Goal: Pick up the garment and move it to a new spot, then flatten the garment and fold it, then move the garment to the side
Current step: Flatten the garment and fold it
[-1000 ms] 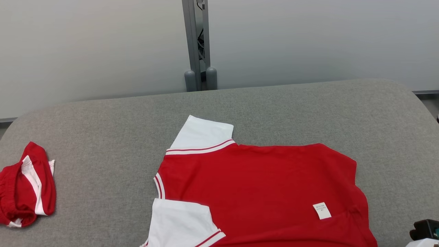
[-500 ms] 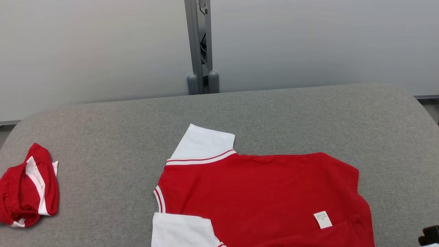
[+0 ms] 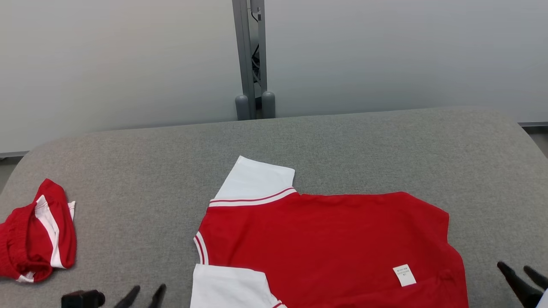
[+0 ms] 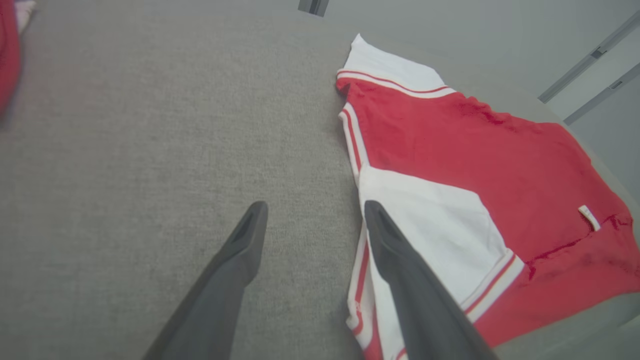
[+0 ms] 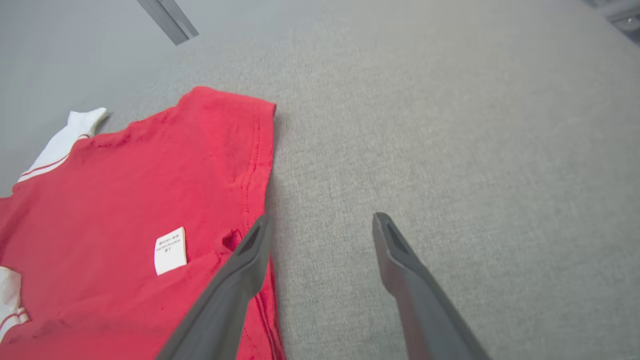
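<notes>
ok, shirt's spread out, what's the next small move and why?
Probably shift the left gripper sideways onto the near white sleeve and pinch its edge for the fold: the shirt lies flat, jaws open over bare grey surface beside that sleeve.

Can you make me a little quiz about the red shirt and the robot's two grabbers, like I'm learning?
1. True or false: the red shirt lies spread out on the grey surface.
2. What colour are the shirt's sleeves? A blue, B white, C green.
3. Fill in: the jaws of the left gripper and the right gripper are both ____.

Key: 1 true; 2 B; 3 open.
</notes>
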### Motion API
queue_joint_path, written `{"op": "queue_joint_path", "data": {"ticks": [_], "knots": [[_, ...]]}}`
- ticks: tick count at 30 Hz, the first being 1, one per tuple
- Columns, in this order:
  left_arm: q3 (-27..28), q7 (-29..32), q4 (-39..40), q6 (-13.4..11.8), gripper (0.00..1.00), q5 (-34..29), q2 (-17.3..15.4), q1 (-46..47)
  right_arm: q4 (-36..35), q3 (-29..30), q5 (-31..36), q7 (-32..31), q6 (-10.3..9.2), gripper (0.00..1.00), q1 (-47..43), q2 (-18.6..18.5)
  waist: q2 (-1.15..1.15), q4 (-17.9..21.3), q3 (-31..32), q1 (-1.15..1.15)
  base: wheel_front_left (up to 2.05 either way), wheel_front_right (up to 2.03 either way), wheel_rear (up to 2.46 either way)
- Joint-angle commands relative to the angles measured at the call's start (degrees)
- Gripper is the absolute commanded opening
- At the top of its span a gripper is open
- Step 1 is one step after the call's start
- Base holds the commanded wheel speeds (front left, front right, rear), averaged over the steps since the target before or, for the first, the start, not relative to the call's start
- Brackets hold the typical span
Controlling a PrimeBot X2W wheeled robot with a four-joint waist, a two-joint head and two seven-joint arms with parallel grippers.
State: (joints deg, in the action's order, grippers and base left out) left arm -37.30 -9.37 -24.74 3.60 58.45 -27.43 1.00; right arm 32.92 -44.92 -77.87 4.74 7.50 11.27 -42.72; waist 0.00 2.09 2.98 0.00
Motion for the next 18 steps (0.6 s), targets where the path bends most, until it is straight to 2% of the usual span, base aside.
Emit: {"op": "queue_joint_path", "data": {"ticks": [1,3,5,7,8,11,14,18], "knots": [[1.2,-2.1,0.7,-0.8,1.00,-1.5,-0.7,1.8,-0.1,0.4,2.4,3.5,-0.02,1.00,1.3,-0.6,0.00,-0.1,-0.1,0.00,0.00,0.00,0.00],[2.8,-4.4,1.8,-2.2,1.00,-4.1,-0.6,3.5,-0.2,0.7,6.9,8.2,-0.02,1.00,3.1,-1.1,0.00,-0.3,-0.2,0.00,0.00,0.00,0.00],[5.4,-5.5,2.7,-4.0,1.00,-6.8,0.3,5.1,-0.8,2.1,13.3,10.3,-0.02,1.00,5.2,-1.0,0.00,-0.3,-0.5,0.00,0.00,0.00,0.00],[10.3,-5.8,5.2,-6.4,1.00,-12.2,2.0,7.0,-2.3,10.2,20.5,10.5,-0.01,1.00,7.1,1.0,0.00,-0.2,-0.8,0.00,0.00,0.00,0.00],[10.3,-5.8,5.2,-6.4,1.00,-12.2,2.0,7.0,-2.3,10.2,20.5,10.5,-0.01,1.00,7.1,1.0,0.00,-0.2,-0.8,0.00,0.00,0.00,0.00],[17.9,-5.8,9.7,-9.4,1.00,-22.6,6.5,6.0,-6.7,22.7,32.9,10.4,-0.02,1.00,3.7,6.5,0.00,0.1,-1.4,0.00,0.00,0.00,0.00],[21.6,-5.8,13.8,-12.6,1.00,-36.1,10.2,5.0,-14.4,33.4,43.8,10.4,-0.02,1.00,0.7,13.3,0.00,0.7,-2.0,0.00,0.00,0.00,0.00],[25.4,-5.8,17.4,-13.8,1.00,-46.0,16.0,3.4,-23.0,38.8,56.1,10.5,-0.02,1.00,-3.8,20.6,0.00,1.5,-2.7,0.00,0.00,0.00,0.00]]}}
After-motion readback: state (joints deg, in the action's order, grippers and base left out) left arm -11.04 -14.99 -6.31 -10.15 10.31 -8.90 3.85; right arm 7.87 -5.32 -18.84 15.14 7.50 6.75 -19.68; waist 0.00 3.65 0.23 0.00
